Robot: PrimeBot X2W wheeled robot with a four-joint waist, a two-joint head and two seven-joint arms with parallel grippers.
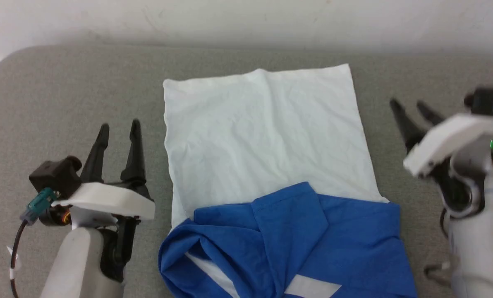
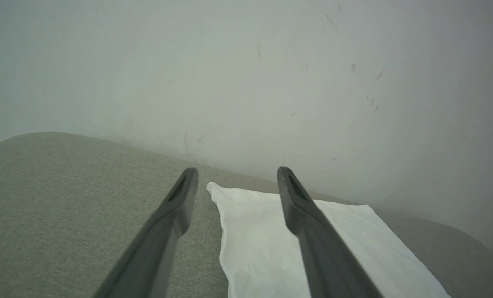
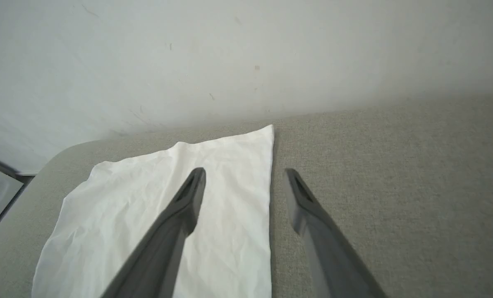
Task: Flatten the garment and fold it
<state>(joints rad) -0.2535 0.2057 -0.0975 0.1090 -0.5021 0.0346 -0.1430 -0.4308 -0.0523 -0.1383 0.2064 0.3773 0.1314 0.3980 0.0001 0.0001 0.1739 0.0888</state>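
The garment (image 1: 263,145) lies on the grey cushioned surface (image 1: 64,103), its white body spread flat toward the wall. Its blue sleeves (image 1: 296,244) are folded across the near end in a bunched layer. My left gripper (image 1: 119,129) hovers open just left of the shirt's left edge, nothing between its fingers. My right gripper (image 1: 410,106) is open to the right of the shirt, tilted leftward. In the left wrist view the white cloth (image 2: 263,240) runs under the right finger. In the right wrist view the white cloth (image 3: 213,198) lies beneath the left finger.
A pale wall (image 1: 246,20) rises right behind the grey surface. The surface's rounded corner (image 1: 6,66) is at the far left. Bare grey fabric (image 3: 395,174) stretches on both sides of the shirt.
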